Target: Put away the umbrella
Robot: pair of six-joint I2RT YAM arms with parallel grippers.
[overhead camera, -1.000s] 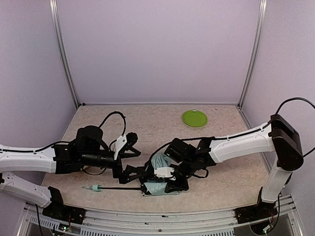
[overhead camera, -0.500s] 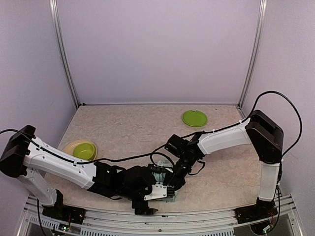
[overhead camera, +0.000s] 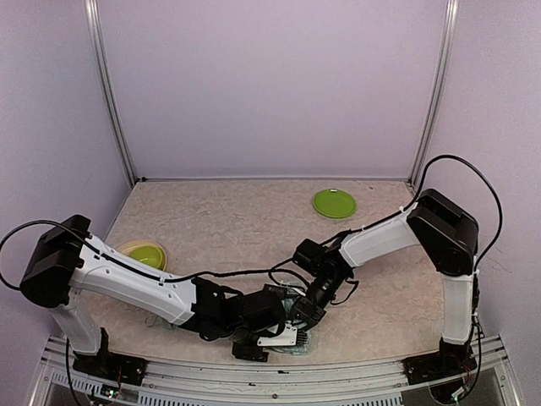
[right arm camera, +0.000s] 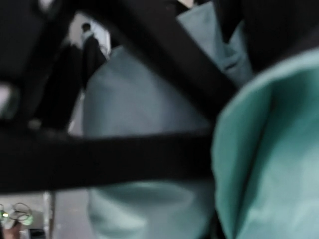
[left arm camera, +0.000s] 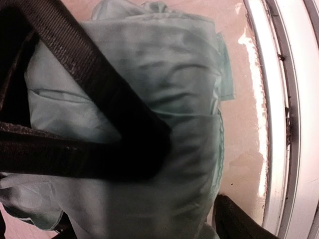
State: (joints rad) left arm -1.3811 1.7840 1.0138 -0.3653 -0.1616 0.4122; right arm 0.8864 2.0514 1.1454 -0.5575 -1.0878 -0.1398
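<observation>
The umbrella (overhead camera: 296,335) lies bunched near the table's front edge, mostly hidden under both grippers. Only a scrap of pale mint fabric shows in the top view. My left gripper (overhead camera: 275,326) reaches in from the left and sits low over the bundle. In the left wrist view the mint fabric (left arm camera: 189,74) fills the frame, crossed by the black bars of my gripper's own finger. One finger (left arm camera: 240,224) stands at the fabric's right edge. My right gripper (overhead camera: 309,309) presses on the bundle from the back right. The right wrist view shows the blurred umbrella (right arm camera: 139,109) right against its jaws.
A green plate (overhead camera: 335,203) lies at the back right. A yellow-green bowl (overhead camera: 144,254) sits at the left, behind my left forearm. The metal front rail (left arm camera: 284,124) runs just beside the umbrella.
My left arm swung from the left side round along the front edge onto the umbrella, and its jaws narrowed. My right arm pulled its elbow in, gripper still on the bundle. The bowl became visible.
</observation>
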